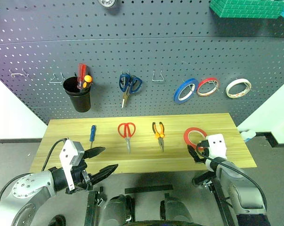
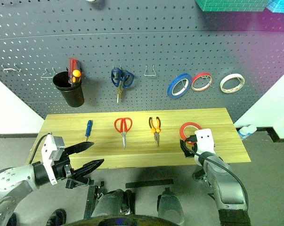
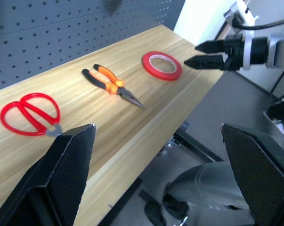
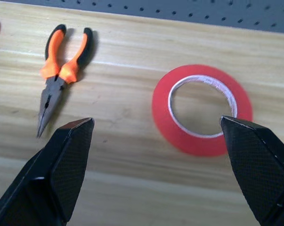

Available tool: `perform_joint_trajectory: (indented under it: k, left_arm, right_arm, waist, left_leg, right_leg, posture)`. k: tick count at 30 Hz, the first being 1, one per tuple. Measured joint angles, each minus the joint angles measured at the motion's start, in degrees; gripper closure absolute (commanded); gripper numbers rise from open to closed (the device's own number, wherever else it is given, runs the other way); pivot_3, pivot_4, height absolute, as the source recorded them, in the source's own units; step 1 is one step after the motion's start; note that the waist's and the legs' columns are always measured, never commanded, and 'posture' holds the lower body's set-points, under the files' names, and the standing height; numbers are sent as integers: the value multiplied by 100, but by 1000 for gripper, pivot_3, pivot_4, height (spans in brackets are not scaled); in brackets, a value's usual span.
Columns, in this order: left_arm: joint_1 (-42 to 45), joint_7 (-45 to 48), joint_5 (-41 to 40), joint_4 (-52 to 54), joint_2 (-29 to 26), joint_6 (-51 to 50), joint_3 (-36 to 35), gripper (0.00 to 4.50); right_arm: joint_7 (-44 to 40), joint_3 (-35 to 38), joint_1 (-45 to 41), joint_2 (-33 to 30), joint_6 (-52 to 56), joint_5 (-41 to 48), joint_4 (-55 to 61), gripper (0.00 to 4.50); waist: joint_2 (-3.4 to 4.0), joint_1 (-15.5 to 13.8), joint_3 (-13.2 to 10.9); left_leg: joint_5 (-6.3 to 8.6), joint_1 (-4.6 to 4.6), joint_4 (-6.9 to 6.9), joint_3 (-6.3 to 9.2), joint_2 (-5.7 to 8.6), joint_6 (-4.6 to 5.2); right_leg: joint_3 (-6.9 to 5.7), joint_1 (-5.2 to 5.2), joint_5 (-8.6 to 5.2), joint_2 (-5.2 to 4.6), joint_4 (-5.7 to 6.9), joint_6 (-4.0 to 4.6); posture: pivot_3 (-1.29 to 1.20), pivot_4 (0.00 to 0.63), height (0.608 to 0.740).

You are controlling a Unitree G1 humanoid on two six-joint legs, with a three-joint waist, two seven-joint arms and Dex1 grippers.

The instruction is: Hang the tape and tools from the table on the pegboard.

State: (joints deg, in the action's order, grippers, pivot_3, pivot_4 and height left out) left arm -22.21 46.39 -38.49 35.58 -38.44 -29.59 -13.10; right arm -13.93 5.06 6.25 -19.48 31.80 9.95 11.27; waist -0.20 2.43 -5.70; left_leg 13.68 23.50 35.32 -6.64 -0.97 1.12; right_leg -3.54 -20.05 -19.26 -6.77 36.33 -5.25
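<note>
The red tape (image 1: 194, 136) lies flat at the right end of the wooden table (image 1: 146, 159). My right gripper (image 1: 198, 153) is open just in front of it, fingers spread to either side of the ring (image 4: 201, 110) and not touching it. The orange-and-black pliers (image 1: 158, 132), red-handled scissors (image 1: 127, 132) and blue-handled screwdriver (image 1: 92, 133) lie in a row to its left. My left gripper (image 1: 109, 158) is open and empty off the table's front left edge. The dark grey pegboard (image 1: 156, 52) stands behind the table.
On the pegboard hang a black cup (image 1: 79, 96) with red and orange screwdrivers, blue scissors (image 1: 129, 85), a blue roll (image 1: 185, 90), a thin red roll (image 1: 207, 86) and a whitish roll (image 1: 238, 87). An empty hook (image 1: 158, 75) sits between scissors and rolls. A green box (image 1: 245, 7) sits top right.
</note>
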Motion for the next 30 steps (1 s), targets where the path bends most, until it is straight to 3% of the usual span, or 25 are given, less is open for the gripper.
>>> perform_joint_trajectory:
  k: [14, 30]
  left_arm:
    - [-158, 304, 416, -419, 197, 621, 173, 27]
    - [-178, 329, 423, -491, 201, 738, 176, 27]
  right_arm:
    - [-61, -459, -700, 54, -232, -416, -1189, 0]
    - [-226, -453, -1505, -155, -455, -707, -2587, 0]
  waist:
    - [0, 2, 1]
    - [1, 13, 0]
  left_leg:
    - [-8, 0, 1, 0, -1, 10]
    - [-13, -3, 22, -1, -1, 10]
  right_leg:
    - [-1, -1, 6, 2, 6, -12]
    - [-1, 23, 8, 5, 35, -19]
  posture:
    - [-25, 75, 740]
    - [-8, 77, 740]
